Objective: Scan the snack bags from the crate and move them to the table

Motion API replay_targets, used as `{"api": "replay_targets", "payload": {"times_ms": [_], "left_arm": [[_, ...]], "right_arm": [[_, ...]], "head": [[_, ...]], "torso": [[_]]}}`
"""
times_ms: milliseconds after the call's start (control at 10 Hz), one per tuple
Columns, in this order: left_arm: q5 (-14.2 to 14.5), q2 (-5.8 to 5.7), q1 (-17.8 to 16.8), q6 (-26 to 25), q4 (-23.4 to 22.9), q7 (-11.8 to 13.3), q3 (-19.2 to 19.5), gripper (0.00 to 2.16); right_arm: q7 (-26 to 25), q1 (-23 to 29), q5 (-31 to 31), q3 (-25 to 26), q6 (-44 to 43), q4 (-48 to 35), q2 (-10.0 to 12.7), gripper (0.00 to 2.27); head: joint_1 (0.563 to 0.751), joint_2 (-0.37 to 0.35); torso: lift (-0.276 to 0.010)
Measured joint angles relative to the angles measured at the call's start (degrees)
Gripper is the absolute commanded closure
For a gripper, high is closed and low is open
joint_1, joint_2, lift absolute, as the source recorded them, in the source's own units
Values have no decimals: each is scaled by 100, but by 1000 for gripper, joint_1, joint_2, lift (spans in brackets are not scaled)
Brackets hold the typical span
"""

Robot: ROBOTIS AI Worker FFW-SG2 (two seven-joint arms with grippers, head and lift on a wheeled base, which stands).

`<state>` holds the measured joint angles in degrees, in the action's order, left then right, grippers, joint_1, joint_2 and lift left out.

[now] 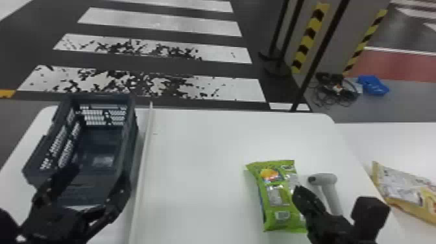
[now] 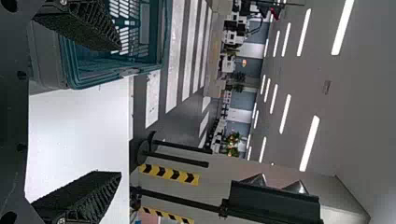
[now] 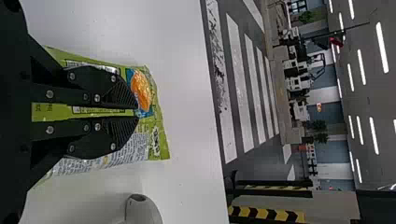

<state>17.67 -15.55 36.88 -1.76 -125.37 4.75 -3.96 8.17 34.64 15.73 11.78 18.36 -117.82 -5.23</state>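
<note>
Yellow bag (image 1: 402,189) at four o'clock, probably done; green bag (image 1: 277,194) at five beside scanner (image 1: 330,191), left to scan (presumably), under closed right gripper (image 3: 137,112). Open left gripper (image 1: 99,172) at crate (image 1: 129,146), nine o'clock.

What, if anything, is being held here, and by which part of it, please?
The left hand, open near the crate, holds nothing. The right hand is shut over the green bag; whether it pinches it cannot be told.
</note>
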Motion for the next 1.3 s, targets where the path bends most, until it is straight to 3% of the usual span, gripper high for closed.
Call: {"api": "replay_targets", "payload": {"times_ms": [300, 600, 1300], "left_arm": [[-9, -9, 94, 70, -67, 7, 32, 36], [-14, -18, 173, 178, -103, 17, 36, 36], [-36, -9, 119, 9, -382, -9, 23, 36]], "right_arm": [[29, 18, -28, 419, 0, 49, -158, -2], [297, -245, 5, 865, 647, 407, -551, -2], [836, -1417, -51, 820, 915, 1942, -1042, 134]], "head": [[695, -232], [695, -314], [695, -346]], "torso": [[-95], [-95], [-95]]}}
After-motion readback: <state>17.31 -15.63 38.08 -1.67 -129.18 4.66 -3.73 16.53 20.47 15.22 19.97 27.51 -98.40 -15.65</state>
